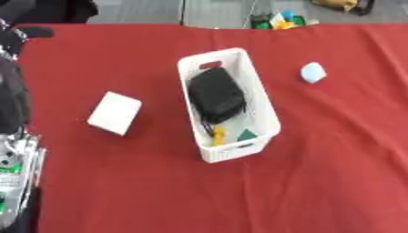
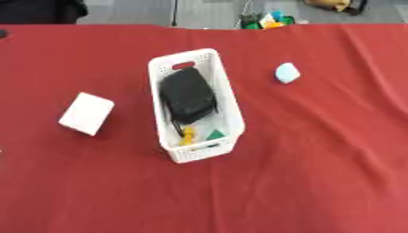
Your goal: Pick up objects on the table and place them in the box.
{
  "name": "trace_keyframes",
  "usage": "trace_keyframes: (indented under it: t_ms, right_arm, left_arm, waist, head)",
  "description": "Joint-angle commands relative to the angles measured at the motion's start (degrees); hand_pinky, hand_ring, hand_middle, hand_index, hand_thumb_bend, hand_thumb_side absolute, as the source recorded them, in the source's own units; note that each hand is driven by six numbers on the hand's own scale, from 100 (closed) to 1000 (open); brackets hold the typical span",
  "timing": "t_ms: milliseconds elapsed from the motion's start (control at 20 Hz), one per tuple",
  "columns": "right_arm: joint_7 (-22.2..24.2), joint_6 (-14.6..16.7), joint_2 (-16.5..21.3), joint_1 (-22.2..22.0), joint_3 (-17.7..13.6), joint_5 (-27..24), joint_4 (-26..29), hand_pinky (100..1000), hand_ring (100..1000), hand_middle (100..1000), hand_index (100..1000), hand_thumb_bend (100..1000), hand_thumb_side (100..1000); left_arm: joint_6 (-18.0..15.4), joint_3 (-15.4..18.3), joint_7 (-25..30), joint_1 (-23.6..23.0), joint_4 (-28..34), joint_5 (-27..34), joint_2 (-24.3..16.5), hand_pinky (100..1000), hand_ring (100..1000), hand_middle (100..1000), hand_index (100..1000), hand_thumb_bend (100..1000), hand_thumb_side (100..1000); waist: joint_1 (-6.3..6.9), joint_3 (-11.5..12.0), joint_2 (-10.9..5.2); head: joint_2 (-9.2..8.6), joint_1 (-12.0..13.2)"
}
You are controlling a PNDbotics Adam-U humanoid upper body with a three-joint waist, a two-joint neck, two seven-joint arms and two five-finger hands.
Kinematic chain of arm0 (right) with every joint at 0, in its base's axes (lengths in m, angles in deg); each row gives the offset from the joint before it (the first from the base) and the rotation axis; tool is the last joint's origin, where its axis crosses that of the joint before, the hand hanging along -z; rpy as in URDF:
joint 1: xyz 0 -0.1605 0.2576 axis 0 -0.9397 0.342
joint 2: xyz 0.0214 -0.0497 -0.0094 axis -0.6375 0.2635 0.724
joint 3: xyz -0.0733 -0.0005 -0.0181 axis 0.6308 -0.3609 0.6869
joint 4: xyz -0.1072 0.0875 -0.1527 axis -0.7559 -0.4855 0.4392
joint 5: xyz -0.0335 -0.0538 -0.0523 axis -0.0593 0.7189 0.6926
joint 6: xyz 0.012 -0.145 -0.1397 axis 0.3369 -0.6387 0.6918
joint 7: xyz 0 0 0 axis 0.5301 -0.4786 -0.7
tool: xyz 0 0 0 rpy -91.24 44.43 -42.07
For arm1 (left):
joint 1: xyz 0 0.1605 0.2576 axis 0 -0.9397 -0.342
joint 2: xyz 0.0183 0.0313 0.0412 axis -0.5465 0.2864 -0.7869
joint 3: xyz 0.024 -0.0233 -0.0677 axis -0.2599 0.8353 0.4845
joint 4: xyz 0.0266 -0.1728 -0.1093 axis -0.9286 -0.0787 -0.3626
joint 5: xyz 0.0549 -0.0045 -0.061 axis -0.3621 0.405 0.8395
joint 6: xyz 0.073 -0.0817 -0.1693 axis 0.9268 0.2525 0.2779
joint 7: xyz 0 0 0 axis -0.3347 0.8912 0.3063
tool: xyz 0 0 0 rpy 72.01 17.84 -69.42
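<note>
Left arm: black and silver structure along the left edge of the left eye view; robot hand itself not made out, finger state cannot tell.
Right robot hand: not in either view.
Box [image 1: 263, 109]: white, slotted, mid-desk, holding a black pouch [image 1: 215, 94], a yellow piece [image 1: 218, 135] and a green piece [image 1: 248, 134].
White block [image 1: 115, 113]: on the red desk [image 1: 334, 173], left of box, apart.
Pale blue object [image 1: 313, 72]: right of box, apart.

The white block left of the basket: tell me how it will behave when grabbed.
The white block looks boxy with flat faces, so it probably will not roll. It lies flat on the red cloth, so tipping seems unlikely. Its smooth faces might slip between fingers.
</note>
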Motion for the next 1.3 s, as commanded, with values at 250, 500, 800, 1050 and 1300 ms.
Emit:
trace_keyframes:
  t_ms: [250,500,800,1050,1300]
  right_arm:
    - [7.87,-8.96,12.61,5.65,2.9,0.2,1.3,733,785,752,811,408,965]
    - [16.02,-15.15,17.72,10.28,5.61,0.81,1.3,736,792,761,817,429,932]
    - [26.02,-20.88,21.31,15.0,8.83,-0.33,1.29,742,801,772,828,447,897]
    - [32.1,-23.45,22.09,19.84,11.88,0.14,-4.11,745,804,775,831,455,870]
    - [38.42,-20.83,24.26,24.8,16.02,5.18,-13.63,766,827,810,842,401,865]
  left_arm:
    - [0.24,-0.54,0.08,0.12,0.8,0.39,-0.68,639,824,994,952,100,1000]
    - [0.31,-0.93,0.35,0.16,0.8,0.58,-0.59,641,826,994,951,100,1000]
    - [0.28,-1.48,0.85,0.24,0.8,1.09,-0.47,643,829,994,951,100,1000]
    - [0.28,-1.92,1.29,0.31,0.8,1.58,-0.31,644,829,995,951,100,1000]
    - [0.38,-2.27,1.84,0.22,0.8,1.89,-0.6,643,829,996,950,100,1000]
  waist:
    - [-0.11,0.63,-1.96]
    - [-0.14,0.82,-2.5]
    - [-0.24,1.1,-3.11]
    - [-0.3,1.49,-3.4]
    - [-0.88,2.11,-3.6]
  head:
    - [0.77,-1.25]
    - [1.11,-1.85]
    - [1.39,-2.68]
    - [1.45,-3.47]
    - [1.78,-4.18]
